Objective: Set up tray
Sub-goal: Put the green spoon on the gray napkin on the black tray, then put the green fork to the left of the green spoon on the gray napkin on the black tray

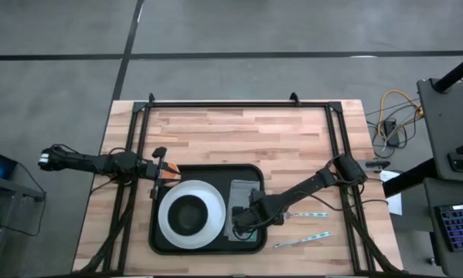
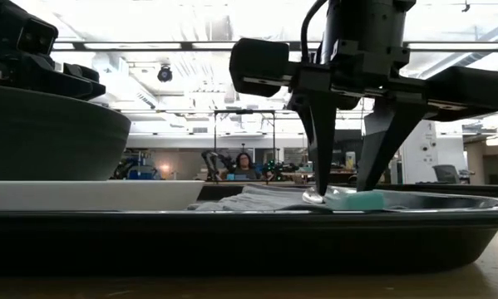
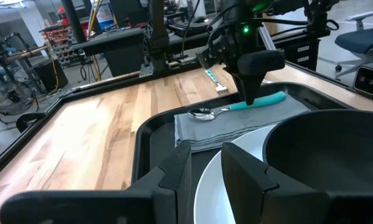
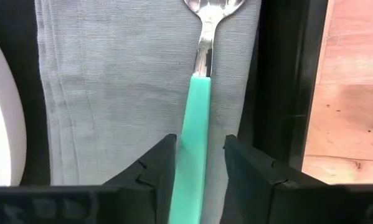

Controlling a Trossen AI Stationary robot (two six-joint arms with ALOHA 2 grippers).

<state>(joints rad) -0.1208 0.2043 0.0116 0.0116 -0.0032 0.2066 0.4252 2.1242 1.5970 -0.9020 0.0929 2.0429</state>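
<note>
Teal-handled spoon on ribbed grey napkin

We see a wooden table, two teal-handled utensils on its right side, a seated person far behind

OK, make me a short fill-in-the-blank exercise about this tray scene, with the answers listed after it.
1. The teal-handled spoon lies on the grey ____.
2. The black bowl sits on the white ____.
3. Plate and napkin both rest inside the black ____.
4. The right gripper straddles the spoon's ____, fingers open, while the left gripper waits at the tray's corner.

Missing words: napkin; plate; tray; handle.
</note>
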